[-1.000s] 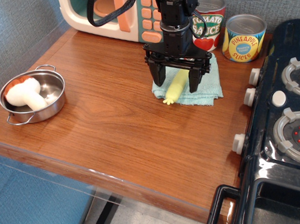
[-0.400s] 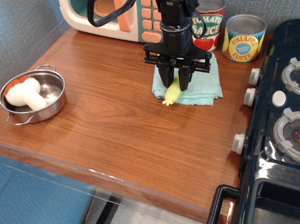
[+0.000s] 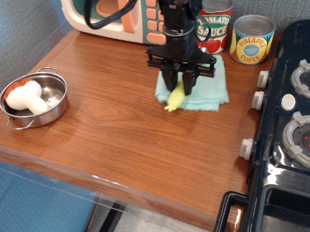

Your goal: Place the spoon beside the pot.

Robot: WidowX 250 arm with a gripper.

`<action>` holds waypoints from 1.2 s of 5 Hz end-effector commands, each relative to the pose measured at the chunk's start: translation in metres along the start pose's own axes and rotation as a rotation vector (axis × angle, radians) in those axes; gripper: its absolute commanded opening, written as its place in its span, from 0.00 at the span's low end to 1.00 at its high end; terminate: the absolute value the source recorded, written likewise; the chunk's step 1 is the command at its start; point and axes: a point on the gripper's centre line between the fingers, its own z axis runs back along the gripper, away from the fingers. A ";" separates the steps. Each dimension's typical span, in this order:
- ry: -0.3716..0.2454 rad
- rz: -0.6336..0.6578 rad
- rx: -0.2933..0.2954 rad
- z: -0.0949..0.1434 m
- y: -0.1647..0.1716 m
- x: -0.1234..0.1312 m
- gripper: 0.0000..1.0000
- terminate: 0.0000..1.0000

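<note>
Progress, as I read it from the console: early stage, grasp made, transfer not begun.

Black two-fingered gripper [image 3: 180, 87] hangs low over the folded pale-teal cloth [image 3: 209, 90] near the back of the brown wooden counter [image 3: 124, 140]. Fingers are drawn in tight around the chunky pale-yellow plastic handle of the toy spoon [image 3: 174, 97]; I judge them clenched on it. Only the lower end of the handle shows, poking out below the fingers toward the counter's front edge of the cloth. Silver bowl of the spoon is hidden behind the gripper, so I cannot confirm it. I cannot tell whether the handle tip is touching the cloth or just clear of it.

Small shallow round stainless-steel pot [image 3: 57, 105] with wire loop handles sits well apart, at the counter's left side. Inside it lies a white and orange toy mushroom [image 3: 27, 96]. Bare wood lies between cloth and pot.

Behind the gripper: cream and orange toy microwave [image 3: 98, 13], red tomato sauce can [image 3: 217, 22], yellow pineapple slices can [image 3: 252, 39]. Black toy stove [image 3: 300, 115] at right.

Done: spoon gripped. Left, in my judgement: lift clear of cloth, carry left across the counter, set down just beside the pot, let go.
</note>
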 end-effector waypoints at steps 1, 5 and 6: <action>-0.106 0.065 0.024 0.060 0.068 -0.032 0.00 0.00; 0.122 -0.082 0.079 0.014 0.131 -0.051 0.00 0.00; 0.090 -0.114 0.068 0.025 0.128 -0.051 1.00 0.00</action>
